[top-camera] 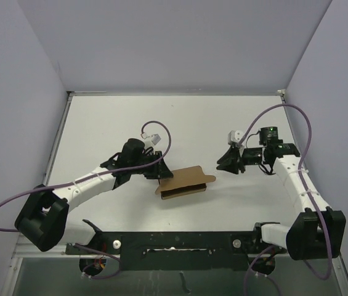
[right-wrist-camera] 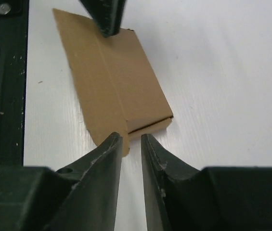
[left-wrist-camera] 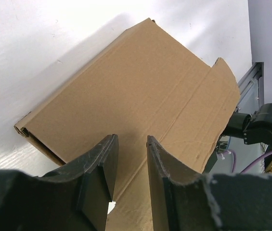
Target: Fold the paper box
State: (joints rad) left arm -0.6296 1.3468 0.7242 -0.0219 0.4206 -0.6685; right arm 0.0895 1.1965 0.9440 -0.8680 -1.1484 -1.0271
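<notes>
The paper box (top-camera: 185, 182) is a brown cardboard shallow box with its lid flap partly open on the white table, between the two arms. My left gripper (top-camera: 159, 172) is at the box's left end. In the left wrist view its fingers stand a little apart over the cardboard (left-wrist-camera: 136, 91), with nothing between them (left-wrist-camera: 132, 139). My right gripper (top-camera: 223, 163) is just right of the box, apart from it. In the right wrist view its jaws (right-wrist-camera: 132, 137) are slightly open and empty, their tips at the near edge of the box (right-wrist-camera: 111, 82). The left gripper's finger (right-wrist-camera: 106, 17) shows at the box's far end.
A black frame rail (top-camera: 180, 240) runs along the table's near edge, close to the box, and shows at the left of the right wrist view (right-wrist-camera: 1, 72). Grey walls enclose the table on three sides. The right arm (left-wrist-camera: 265, 125) shows beyond the box.
</notes>
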